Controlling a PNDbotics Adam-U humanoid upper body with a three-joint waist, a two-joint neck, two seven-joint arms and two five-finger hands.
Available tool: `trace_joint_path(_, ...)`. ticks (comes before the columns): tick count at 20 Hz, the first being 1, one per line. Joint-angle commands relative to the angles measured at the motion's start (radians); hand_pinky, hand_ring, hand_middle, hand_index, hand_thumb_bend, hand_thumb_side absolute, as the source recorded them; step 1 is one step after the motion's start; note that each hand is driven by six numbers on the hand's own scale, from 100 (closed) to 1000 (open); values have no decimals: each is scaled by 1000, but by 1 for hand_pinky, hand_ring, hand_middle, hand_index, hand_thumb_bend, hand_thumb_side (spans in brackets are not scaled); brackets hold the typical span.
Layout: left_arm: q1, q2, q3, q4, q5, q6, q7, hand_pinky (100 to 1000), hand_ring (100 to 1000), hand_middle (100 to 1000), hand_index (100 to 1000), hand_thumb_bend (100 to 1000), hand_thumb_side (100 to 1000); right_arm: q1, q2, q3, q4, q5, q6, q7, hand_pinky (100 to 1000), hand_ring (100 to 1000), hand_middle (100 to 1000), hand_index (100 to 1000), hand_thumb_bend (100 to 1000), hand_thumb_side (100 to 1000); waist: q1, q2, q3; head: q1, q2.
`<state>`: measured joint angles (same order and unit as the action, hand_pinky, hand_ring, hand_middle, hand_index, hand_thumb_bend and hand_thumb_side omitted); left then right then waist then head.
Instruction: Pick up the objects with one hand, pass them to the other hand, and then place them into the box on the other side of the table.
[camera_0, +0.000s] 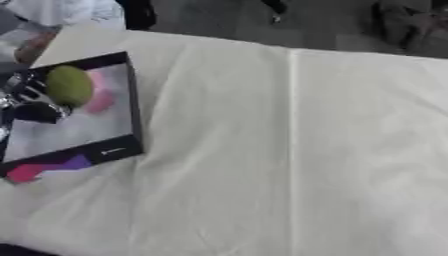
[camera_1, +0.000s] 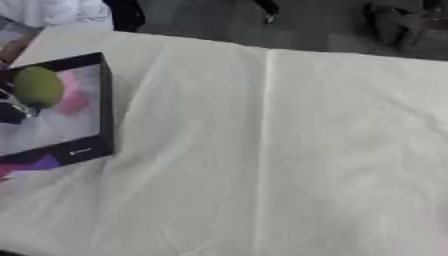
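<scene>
In the left eye view, our left hand (camera_0: 31, 97) is over the box (camera_0: 136, 107) at the left side of the tabletop (camera_0: 289, 150). The fingers (camera_0: 19, 85) curl round a green fruit (camera_0: 69, 86), which sits high in the box, up against them. A pink thing (camera_0: 99, 99) lies in the box just beside the green fruit, on its right. We think the fruit could roll if we let go while it is tilted, and it could bump the pink thing or hit the dark wall of the box. It could also snag on our fingers as we pull away.

In the right eye view, the box (camera_1: 106, 105) sits closer to the left edge, so we see less of our hand (camera_1: 13, 111). The green fruit (camera_1: 38, 87) shows well, and the fingers are at its lower left, touching it. Our right hand shows in neither view. The white cloth on the tabletop (camera_1: 289, 150) has nothing else on it here.
</scene>
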<state>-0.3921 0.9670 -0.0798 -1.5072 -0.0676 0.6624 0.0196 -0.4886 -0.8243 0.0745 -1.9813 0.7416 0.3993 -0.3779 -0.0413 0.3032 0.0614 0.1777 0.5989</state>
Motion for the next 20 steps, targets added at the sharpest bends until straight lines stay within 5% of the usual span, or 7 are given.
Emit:
trace_joint_path(1, 3, 61, 39, -2, -82, 11, -46, 944, 853, 738, 871, 670, 442, 3, -54, -40, -18, -9, 24, -13, 796, 759, 809, 836, 288, 100, 6, -15, -2, 1, -12)
trace_joint_path(5, 13, 66, 72, -7, -133, 20, -89, 953, 858, 743, 881, 637, 554, 24, -80, -67, -15, -18, 46, -18, 796, 760, 809, 837, 295, 100, 8, -15, -1, -11, -11)
trace_joint_path(8, 16, 66, 108, -40, -128, 17, -77, 942, 845, 745, 888, 532, 668, 41, -94, -87, -15, -25, 61, -24, 795, 758, 809, 838, 287, 100, 8, -16, -1, -36, -8)
trace_joint_path(12, 14, 50, 161, -135, -9, -13, 27, 903, 811, 749, 855, 119, 896, 66, -110, -104, -11, -53, 80, -15, 795, 756, 810, 838, 239, 102, 8, -16, 3, -95, -2)
trace_joint_path(15, 17, 33, 177, -222, 167, -112, 173, 841, 774, 749, 832, 100, 834, 79, -121, -106, 9, -126, 100, 72, 800, 762, 812, 838, 100, 267, 9, -17, 3, -169, 0)
trace_joint_path(20, 30, -3, 140, -338, 407, -314, 312, 841, 778, 747, 846, 100, 820, 83, -162, -120, 68, -280, 111, 341, 831, 819, 842, 858, 100, 502, 13, -18, -6, -257, 5)
